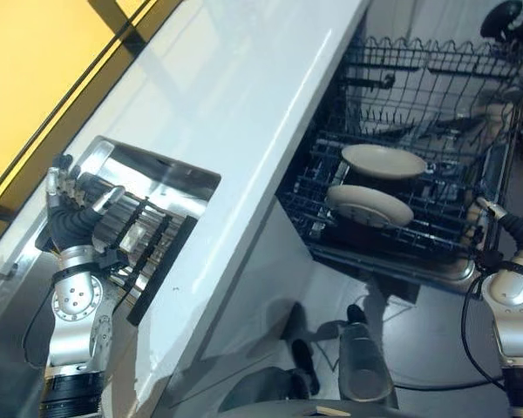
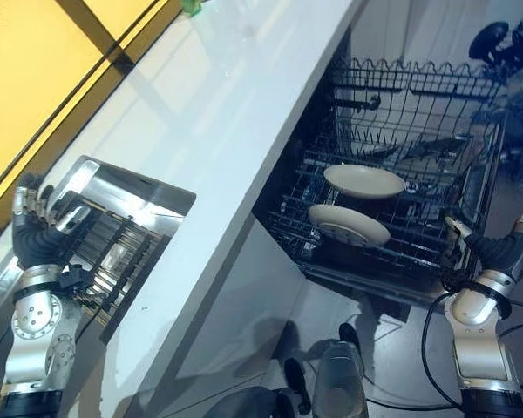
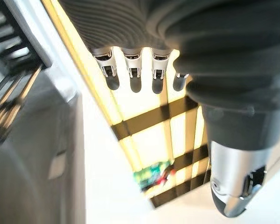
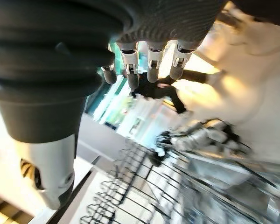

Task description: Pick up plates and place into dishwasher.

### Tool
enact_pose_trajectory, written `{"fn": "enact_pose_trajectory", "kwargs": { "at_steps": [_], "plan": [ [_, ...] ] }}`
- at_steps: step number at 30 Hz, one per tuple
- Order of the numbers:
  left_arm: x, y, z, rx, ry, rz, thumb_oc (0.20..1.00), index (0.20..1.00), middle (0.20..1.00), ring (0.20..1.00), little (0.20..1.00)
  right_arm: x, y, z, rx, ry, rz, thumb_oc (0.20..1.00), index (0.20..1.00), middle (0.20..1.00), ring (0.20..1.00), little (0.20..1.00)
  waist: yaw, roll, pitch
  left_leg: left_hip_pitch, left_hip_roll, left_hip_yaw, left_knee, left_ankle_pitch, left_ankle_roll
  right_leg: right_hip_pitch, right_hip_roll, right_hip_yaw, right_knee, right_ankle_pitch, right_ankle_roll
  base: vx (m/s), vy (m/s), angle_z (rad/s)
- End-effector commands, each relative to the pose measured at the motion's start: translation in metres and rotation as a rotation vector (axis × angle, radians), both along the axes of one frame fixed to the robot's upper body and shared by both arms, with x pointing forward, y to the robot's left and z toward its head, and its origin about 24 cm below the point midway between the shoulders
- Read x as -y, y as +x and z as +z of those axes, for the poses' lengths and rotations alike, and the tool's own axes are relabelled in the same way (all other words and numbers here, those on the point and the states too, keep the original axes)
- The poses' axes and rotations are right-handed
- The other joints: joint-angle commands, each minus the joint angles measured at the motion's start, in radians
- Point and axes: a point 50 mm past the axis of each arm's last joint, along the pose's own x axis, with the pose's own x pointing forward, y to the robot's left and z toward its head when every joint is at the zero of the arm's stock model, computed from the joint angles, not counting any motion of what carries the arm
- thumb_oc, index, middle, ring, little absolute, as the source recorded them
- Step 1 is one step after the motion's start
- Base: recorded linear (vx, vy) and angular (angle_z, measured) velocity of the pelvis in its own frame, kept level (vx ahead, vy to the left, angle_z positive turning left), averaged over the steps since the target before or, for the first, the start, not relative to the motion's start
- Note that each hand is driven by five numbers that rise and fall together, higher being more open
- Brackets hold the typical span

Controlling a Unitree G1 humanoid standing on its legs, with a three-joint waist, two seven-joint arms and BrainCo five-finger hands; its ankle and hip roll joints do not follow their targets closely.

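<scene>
I see two cream plates (image 1: 383,160) (image 1: 369,205) lying in the dishwasher's lower rack (image 1: 392,231), on the right, one just beyond the other. My left hand (image 1: 70,213) hangs over the sink's dish rack (image 1: 144,244) on the left, fingers straight and spread, holding nothing. My right hand (image 2: 492,248) sits at the rack's right edge, fingers relaxed and empty.

Head cams L+R: steep look down, nearly same spot, both share the white table (image 1: 244,104), sink (image 1: 157,174) & dishwasher rack (image 2: 392,226). Wrist cams: v. close, looking along own fingers, one per hand.
</scene>
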Motion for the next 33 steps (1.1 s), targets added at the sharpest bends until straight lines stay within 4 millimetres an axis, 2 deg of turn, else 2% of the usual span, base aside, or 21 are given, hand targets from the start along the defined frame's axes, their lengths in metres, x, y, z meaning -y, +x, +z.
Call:
{"fn": "enact_pose_trajectory", "kwargs": {
  "at_steps": [1, 5, 12, 16, 18, 23, 26, 33],
  "plan": [
    [-0.007, -0.001, 0.016, 0.11, -0.038, 0.036, 1.0, 1.0, 1.0, 1.0, 1.0, -0.014, 0.014, 0.013, 0.107, 0.026, 0.108, 1.0, 1.0, 1.0, 1.0, 1.0, -0.027, 0.001, 0.019, -0.113, 0.016, -0.013, 0.214, -0.097, -0.047, 0.082, -0.152, 0.052, -0.183, 0.127, 0.08, -0.08, 0.131, -0.13],
    [0.0, 0.002, 0.016, 0.129, -0.064, 0.022, 1.0, 1.0, 1.0, 1.0, 1.0, -0.017, 0.022, 0.007, 0.112, 0.086, 0.121, 1.0, 1.0, 1.0, 1.0, 1.0, -0.034, 0.032, 0.056, -0.159, 0.014, 0.01, 0.269, -0.113, -0.045, 0.025, -0.176, 0.054, -0.143, 0.128, 0.073, -0.11, 0.123, -0.12],
    [0.012, 0.011, 0.018, 0.139, -0.088, -0.013, 1.0, 1.0, 1.0, 1.0, 1.0, -0.024, 0.038, 0.005, 0.186, 0.243, 0.193, 1.0, 1.0, 1.0, 1.0, 1.0, -0.029, 0.07, 0.104, -0.236, 0.022, 0.031, 0.377, -0.152, -0.04, -0.07, -0.197, 0.049, -0.031, 0.095, 0.052, -0.06, 0.028, -0.03],
    [0.017, 0.013, 0.018, 0.148, -0.091, -0.021, 1.0, 1.0, 1.0, 1.0, 1.0, -0.026, 0.045, 0.01, 0.244, 0.297, 0.222, 1.0, 1.0, 1.0, 1.0, 1.0, -0.03, 0.088, 0.125, -0.276, 0.025, 0.029, 0.415, -0.165, -0.043, -0.118, -0.199, 0.05, 0.008, 0.078, 0.047, -0.03, -0.032, 0.01],
    [0.019, 0.015, 0.02, 0.163, -0.093, -0.023, 1.0, 1.0, 1.0, 1.0, 1.0, -0.028, 0.05, 0.02, 0.299, 0.302, 0.219, 1.0, 1.0, 1.0, 1.0, 1.0, -0.034, 0.099, 0.14, -0.296, 0.027, 0.034, 0.424, -0.16, -0.043, -0.146, -0.197, 0.053, 0.017, 0.081, 0.043, -0.04, -0.036, 0.06],
    [0.028, 0.019, 0.021, 0.166, -0.107, -0.038, 1.0, 1.0, 1.0, 1.0, 1.0, -0.026, 0.056, 0.038, 0.429, 0.312, 0.1, 1.0, 1.0, 1.0, 1.0, 1.0, -0.042, 0.127, 0.171, -0.343, 0.038, 0.043, 0.464, -0.171, -0.048, -0.206, -0.188, 0.063, 0.077, 0.052, 0.038, -0.02, -0.044, 0.01],
    [0.032, 0.02, 0.022, 0.173, -0.113, -0.051, 1.0, 1.0, 1.0, 1.0, 1.0, -0.032, 0.064, 0.042, 0.398, 0.318, 0.135, 1.0, 1.0, 1.0, 1.0, 1.0, -0.042, 0.139, 0.183, -0.366, 0.04, 0.044, 0.479, -0.17, -0.05, -0.232, -0.182, 0.07, 0.104, 0.04, 0.034, 0.0, -0.027, 0.04],
    [0.04, 0.019, 0.026, 0.182, -0.116, -0.08, 1.0, 1.0, 1.0, 1.0, 1.0, -0.042, 0.084, 0.029, 0.218, 0.415, 0.275, 1.0, 1.0, 1.0, 1.0, 1.0, -0.025, 0.145, 0.197, -0.402, 0.038, 0.031, 0.5, -0.165, -0.05, -0.273, -0.165, 0.069, 0.152, 0.016, 0.024, 0.01, -0.023, 0.01]
  ]
}}
